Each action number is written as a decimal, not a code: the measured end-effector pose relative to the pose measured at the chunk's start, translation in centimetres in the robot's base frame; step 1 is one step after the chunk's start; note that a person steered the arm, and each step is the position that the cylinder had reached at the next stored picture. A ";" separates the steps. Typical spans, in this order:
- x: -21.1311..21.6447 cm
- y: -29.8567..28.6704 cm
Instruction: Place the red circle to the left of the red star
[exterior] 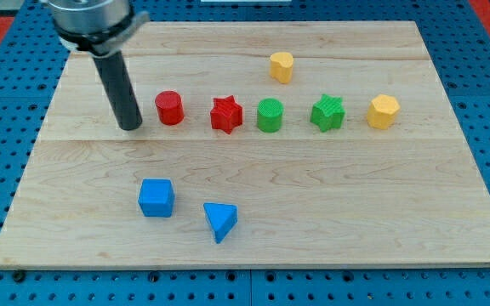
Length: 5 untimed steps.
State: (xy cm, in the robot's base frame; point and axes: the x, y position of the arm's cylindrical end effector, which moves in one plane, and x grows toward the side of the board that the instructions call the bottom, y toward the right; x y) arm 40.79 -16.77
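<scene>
One rod and no jaws, so no spread or pinch to report: my tip (130,127) sits just beside the red circle (169,108), on the view's left. Red star (225,115) lies near its right. Bare tabletop (330,195) stretches toward the view's bottom.

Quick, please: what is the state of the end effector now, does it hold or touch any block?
My tip: a plain rod, holding nothing, just at the view's left of the red circle, contact cannot be told.
</scene>
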 end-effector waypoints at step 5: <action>-2.8 -0.9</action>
